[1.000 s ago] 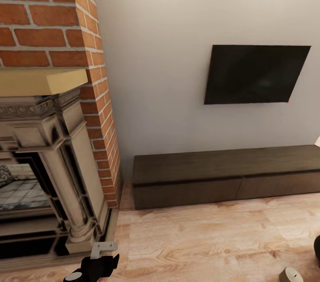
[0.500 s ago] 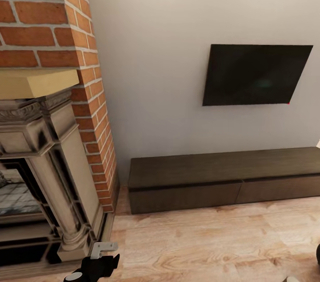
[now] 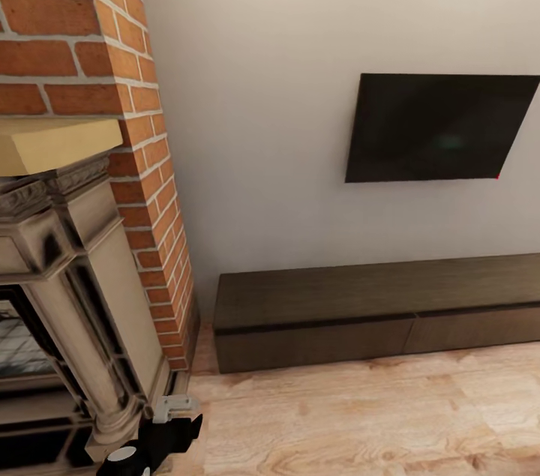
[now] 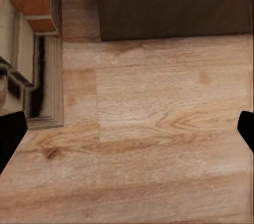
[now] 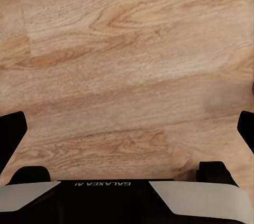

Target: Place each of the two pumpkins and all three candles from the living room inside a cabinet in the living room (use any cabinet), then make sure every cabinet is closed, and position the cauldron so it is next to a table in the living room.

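Note:
The cabinet (image 3: 375,311) is a long, low dark-brown unit against the white wall, with its drawer fronts closed flush. Its front also appears in the left wrist view as a dark panel (image 4: 174,7) beyond the wood floor. My left gripper (image 4: 127,134) is open, its black fingertips (image 4: 10,134) far apart over bare floor. My right gripper (image 5: 127,134) is open too, above floorboards. My left arm (image 3: 154,438) shows at the lower edge of the head view. The pumpkins, candles, cauldron and table are out of view.
A brick chimney (image 3: 112,86) with a carved stone fireplace surround (image 3: 82,296) and pale mantel (image 3: 52,142) stands at the left, close to my left arm. A black TV (image 3: 439,127) hangs above the cabinet. Light wood floor (image 3: 360,423) lies in front.
The whole head picture has shifted, so the camera has moved: fireplace slid left, cabinet sits lower. A black rounded shape and a small beige object at the lower right edge have left the picture.

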Available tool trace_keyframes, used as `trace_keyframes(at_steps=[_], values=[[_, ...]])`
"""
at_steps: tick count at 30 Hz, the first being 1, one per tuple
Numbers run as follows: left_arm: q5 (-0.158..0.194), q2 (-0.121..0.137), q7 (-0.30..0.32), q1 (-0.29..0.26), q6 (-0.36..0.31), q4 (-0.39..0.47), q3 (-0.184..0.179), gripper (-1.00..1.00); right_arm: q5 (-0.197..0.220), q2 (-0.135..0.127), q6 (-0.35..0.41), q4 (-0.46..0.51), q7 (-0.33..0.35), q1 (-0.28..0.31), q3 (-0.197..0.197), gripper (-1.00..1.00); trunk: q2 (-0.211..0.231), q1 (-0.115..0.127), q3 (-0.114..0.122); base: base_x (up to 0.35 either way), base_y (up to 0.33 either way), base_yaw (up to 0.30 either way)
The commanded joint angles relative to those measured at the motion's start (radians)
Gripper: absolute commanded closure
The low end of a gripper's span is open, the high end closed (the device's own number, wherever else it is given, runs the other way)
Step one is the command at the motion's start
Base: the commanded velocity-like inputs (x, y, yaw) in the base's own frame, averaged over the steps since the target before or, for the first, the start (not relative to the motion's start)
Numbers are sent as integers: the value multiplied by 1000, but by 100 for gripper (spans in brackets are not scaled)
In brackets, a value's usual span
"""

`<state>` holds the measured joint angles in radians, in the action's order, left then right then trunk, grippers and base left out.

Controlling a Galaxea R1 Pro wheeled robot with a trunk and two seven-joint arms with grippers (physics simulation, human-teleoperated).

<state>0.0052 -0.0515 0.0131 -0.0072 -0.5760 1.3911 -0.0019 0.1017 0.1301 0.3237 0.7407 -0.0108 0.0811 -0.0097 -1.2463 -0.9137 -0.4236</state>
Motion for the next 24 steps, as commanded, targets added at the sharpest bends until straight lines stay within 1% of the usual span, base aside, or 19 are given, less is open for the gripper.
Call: trace_keyframes(at_steps=[1, 2, 4, 5, 6, 7, 8, 10, 13, 14, 15, 16, 17, 18, 19, 20, 21, 23, 24], values=[[1, 0, 8, 0, -25, 20, 2, -100, 10, 0, 5, 2, -1, 0, -1, -100, -1, 0, -1, 19, 0, 0], [1, 0, 32, 0, -71, 44, 4, -100, 10, 0, 5, 2, -1, 0, -1, -100, -1, 0, -1, 12, 0, 0], [2, -4, 118, -1, -171, 69, 5, -100, 10, 0, 5, 3, -1, 0, 0, -100, -1, 0, -1, 6, 0, 0], [2, -12, 165, -3, -214, 77, 4, -100, 10, 0, 5, 3, -1, 0, 0, -100, -1, 0, -1, 3, 0, 0], [2, -26, 205, -11, -249, 82, 4, -100, 10, 0, 5, 3, -1, 0, 0, -100, -1, 0, -1, 2, 0, 0], [2, -39, 233, -28, -281, 84, 4, -100, 10, 0, 5, 3, -1, 0, 0, -100, -1, 0, -1, 1, 0, 0], [2, -56, 272, -62, -338, 83, 6, -100, 10, 1, 5, 3, -1, 0, 1, -100, -1, 0, -1, 0, 0, 0], [3, -63, 286, -78, -357, 83, 7, -100, 10, 4, 4, 2, -1, 0, 2, -100, -1, 0, -1, 0, 0, 0], [20, -66, 312, -88, -368, 83, 10, -100, 10, 7, 2, 2, -1, 0, 2, -100, -1, 0, -1, 0, 0, 0], [29, -67, 329, -89, -370, 83, 12, -100, 11, 8, -47, 2, 0, 0, 0, -100, -1, 0, -1, 0, 0, 0], [30, -68, 332, -89, -370, 83, 12, -100, 12, 7, -77, 3, 2, 0, -2, -100, -1, 0, -1, 0, 0, 0], [31, -68, 336, -89, -371, 83, 13, -100, 43, 6, -135, 8, 3, 2, -7, -100, -1, 0, -1, 0, 0, 0], [32, -68, 338, -89, -373, 83, 13, -100, 265, -6, -156, 39, 6, 66, -49, -100, -1, 0, -1, 0, 0, 0], [32, -68, 338, -89, -374, 84, 13, -100, 397, -13, -164, 43, 6, 113, -67, -100, -1, 0, -1, 0, 0, 0], [34, -68, 338, -89, -375, 84, 13, -100, 467, -17, -171, 38, 7, 140, -74, -100, -1, 0, -1, 0, 0, 0], [35, -68, 338, -89, -375, 85, 13, -100, 498, -19, -177, 33, 7, 157, -78, -100, -1, 0, -1, 0, 0, 0], [36, -68, 338, -89, -375, 85, 13, -100, 519, -20, -187, 29, 7, 174, -81, -100, -1, 0, -1, 0, 0, 0], [37, -68, 338, -89, -375, 86, 13, -100, 543, -22, -217, 17, 8, 205, -92, -100, -1, 0, -1, 0, 0, 0], [37, -69, 338, -89, -375, 86, 13, -100, 553, -22, -237, 7, 8, 215, -104, -100, -1, 0, -1, 0, 0, 0]])
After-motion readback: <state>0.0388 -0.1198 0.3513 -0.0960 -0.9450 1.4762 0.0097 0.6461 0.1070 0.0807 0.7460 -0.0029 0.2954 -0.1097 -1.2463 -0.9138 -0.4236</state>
